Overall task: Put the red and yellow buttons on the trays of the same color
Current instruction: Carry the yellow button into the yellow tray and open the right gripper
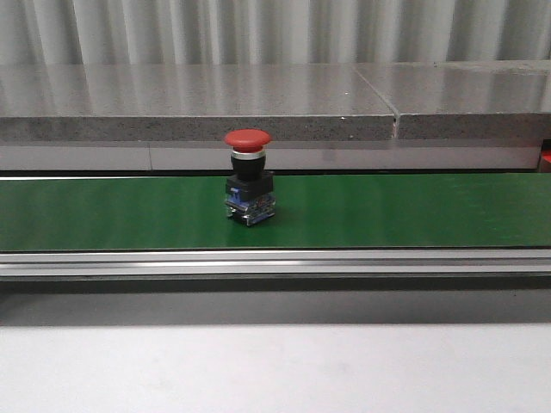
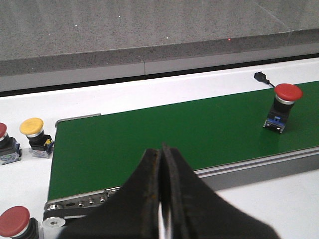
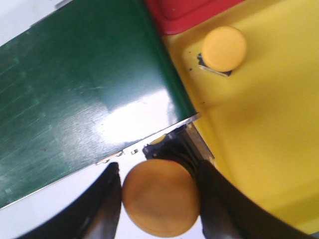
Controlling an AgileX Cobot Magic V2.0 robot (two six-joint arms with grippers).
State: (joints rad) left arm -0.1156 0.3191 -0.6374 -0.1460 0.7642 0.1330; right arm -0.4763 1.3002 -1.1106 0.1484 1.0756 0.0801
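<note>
One long green conveyor belt (image 1: 413, 211) crosses the middle of the front view, with a grey stone ledge (image 1: 198, 103) behind it in the upper half of the frame. A red mushroom-head button (image 1: 248, 176) stands upright on the belt, just left of centre. In the right wrist view, the yellow tray (image 3: 259, 124) fills the right side, and the corner of a red tray (image 3: 184, 12) shows at the top, both beside the belt's end. One yellow button (image 3: 224, 47) already sits in the yellow tray at upper right. The right gripper (image 3: 160, 196) pinches a second yellow button (image 3: 160, 194) between its dark fingers, apparently over the belt's edge. In the left wrist view, the left gripper (image 2: 162, 199) has its fingers pressed together with nothing between them; at the left edge a yellow button (image 2: 34, 135) and two red ones (image 2: 15, 222) stand on the white table (image 2: 149, 94).
</note>
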